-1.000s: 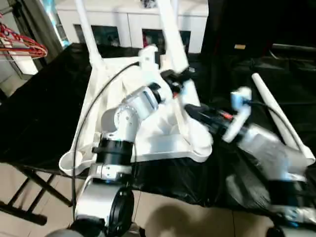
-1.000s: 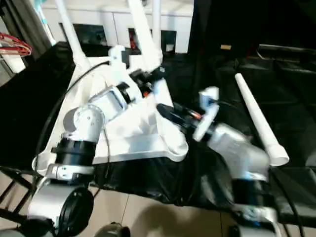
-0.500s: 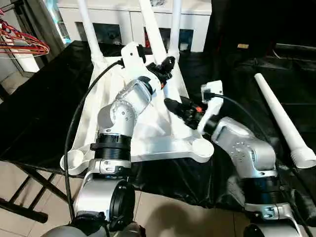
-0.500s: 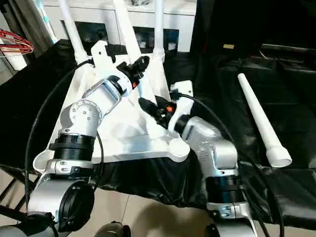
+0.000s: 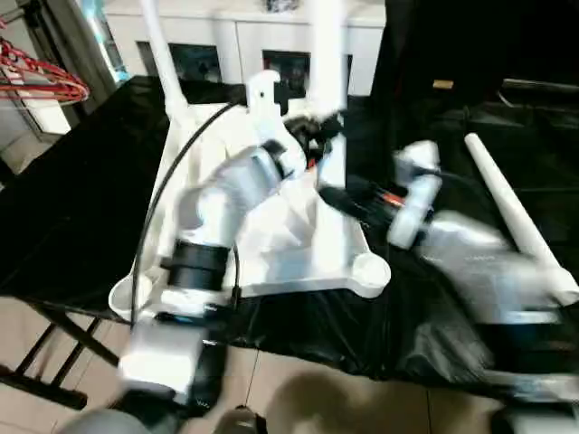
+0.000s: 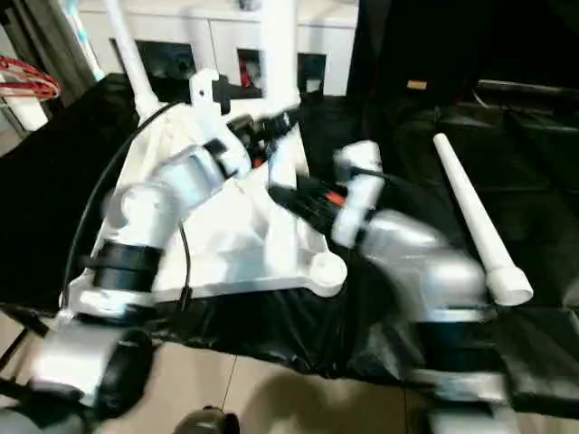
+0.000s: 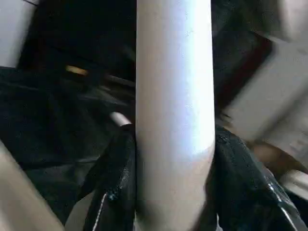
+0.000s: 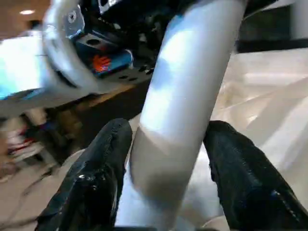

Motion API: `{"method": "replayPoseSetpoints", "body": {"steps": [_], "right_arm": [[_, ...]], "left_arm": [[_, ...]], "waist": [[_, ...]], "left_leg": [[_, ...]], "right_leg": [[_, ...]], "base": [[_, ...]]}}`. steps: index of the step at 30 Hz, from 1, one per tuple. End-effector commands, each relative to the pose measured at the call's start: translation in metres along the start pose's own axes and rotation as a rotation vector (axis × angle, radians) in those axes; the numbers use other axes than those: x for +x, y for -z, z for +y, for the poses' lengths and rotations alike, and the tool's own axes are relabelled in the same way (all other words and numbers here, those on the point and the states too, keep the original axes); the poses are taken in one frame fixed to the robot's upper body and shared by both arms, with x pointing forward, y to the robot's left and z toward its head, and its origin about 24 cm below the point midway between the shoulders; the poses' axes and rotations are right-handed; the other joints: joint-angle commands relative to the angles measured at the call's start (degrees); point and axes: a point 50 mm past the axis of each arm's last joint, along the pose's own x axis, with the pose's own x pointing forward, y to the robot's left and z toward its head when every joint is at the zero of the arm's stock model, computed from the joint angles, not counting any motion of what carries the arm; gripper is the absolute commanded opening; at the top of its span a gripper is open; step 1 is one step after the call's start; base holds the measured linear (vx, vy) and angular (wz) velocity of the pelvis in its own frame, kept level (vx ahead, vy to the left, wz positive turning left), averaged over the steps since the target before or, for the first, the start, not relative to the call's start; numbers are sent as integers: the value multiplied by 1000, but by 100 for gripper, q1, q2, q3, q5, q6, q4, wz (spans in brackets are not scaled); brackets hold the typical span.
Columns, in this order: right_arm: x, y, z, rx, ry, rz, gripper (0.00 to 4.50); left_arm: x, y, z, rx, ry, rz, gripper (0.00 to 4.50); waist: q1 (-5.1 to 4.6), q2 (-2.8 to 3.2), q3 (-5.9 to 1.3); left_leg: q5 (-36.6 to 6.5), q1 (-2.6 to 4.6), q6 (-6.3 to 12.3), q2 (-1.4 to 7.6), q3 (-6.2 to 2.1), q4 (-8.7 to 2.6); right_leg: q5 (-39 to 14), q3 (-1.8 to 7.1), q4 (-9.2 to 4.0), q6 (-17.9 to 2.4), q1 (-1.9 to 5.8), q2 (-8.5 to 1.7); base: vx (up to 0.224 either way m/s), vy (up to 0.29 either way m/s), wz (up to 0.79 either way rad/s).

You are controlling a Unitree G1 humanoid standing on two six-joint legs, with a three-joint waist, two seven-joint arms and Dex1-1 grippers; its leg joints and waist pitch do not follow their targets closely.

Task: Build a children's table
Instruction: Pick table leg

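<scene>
The white tabletop (image 5: 298, 244) lies underside up on the black-covered bench, with an empty corner socket (image 5: 371, 269) at its near right. One white leg (image 5: 156, 41) stands in the far left corner. A second leg (image 5: 326, 45) stands upright near the far right corner, and my left gripper (image 5: 318, 134) is shut on a third leg in front of it. In the left wrist view black fingers (image 7: 115, 183) press both sides of this leg (image 7: 173, 96). My right gripper (image 5: 333, 192) grips the same leg lower down, its fingers (image 8: 96, 183) clasping the shaft (image 8: 187, 96). Another leg (image 5: 507, 203) lies loose to the right.
A white glass-door cabinet (image 5: 208, 45) stands behind the bench. Red hangers (image 5: 45, 81) hang at far left. Black cloth (image 5: 72, 199) covers the bench, whose front edge drops to the tiled floor (image 5: 298, 389). A black cable (image 5: 154, 208) runs along my left arm.
The held leg has swung from a tilt to nearly upright. Both hands have moved only slightly with it, and the right gripper clasps its lower part.
</scene>
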Motion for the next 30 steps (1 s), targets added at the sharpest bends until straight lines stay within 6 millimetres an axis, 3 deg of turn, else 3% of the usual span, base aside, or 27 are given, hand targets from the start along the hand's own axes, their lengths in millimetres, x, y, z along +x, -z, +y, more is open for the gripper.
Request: {"method": "replayPoseSetpoints", "body": {"steps": [1,2,9,16,17,23,30], "right_arm": [[5,-2,16,13,-178,16,269],[4,-2,17,12,-202,31,269],[-3,5,22,58,-342,127,269],[-2,10,25,79,-408,164,269],[-2,10,26,85,-416,162,239],[-1,10,26,99,-438,150,198],[0,12,28,110,-450,141,193]], "left_arm": [[-1,-4,-8,4,118,17,180],[-3,-5,-10,2,163,17,180],[-13,-14,-32,-30,477,-23,180],[-13,-13,-34,-41,529,-32,180],[-13,-13,-34,-44,534,-31,180],[-15,-12,-35,-53,557,-26,180],[-14,-12,-35,-56,562,-25,180]], "waist": [[16,-109,-476],[12,-139,-471],[33,-135,-464],[39,-150,-457],[40,-147,-462],[40,-141,-476],[43,-134,-476]], "left_leg": [[-689,126,283,209,-73,-322],[-691,124,290,208,-64,-323],[-793,124,291,238,-61,-314],[-924,136,186,243,-71,-336],[-889,133,184,243,-74,-335],[-767,129,240,234,-70,-315],[-822,136,215,238,-72,-319]], "right_leg": [[-572,206,-328,-1178,344,-326],[-608,203,-339,-1197,345,-326],[-854,200,-327,-1368,330,-347],[-1229,216,-369,-1171,324,-351],[-1184,216,-360,-1167,324,-350],[-943,206,-335,-1249,326,-337],[-1025,208,-344,-1238,327,-340]], "base": [[0,0,0],[0,0,0],[0,0,0],[0,0,0],[0,0,0],[0,0,0],[0,0,0]]}}
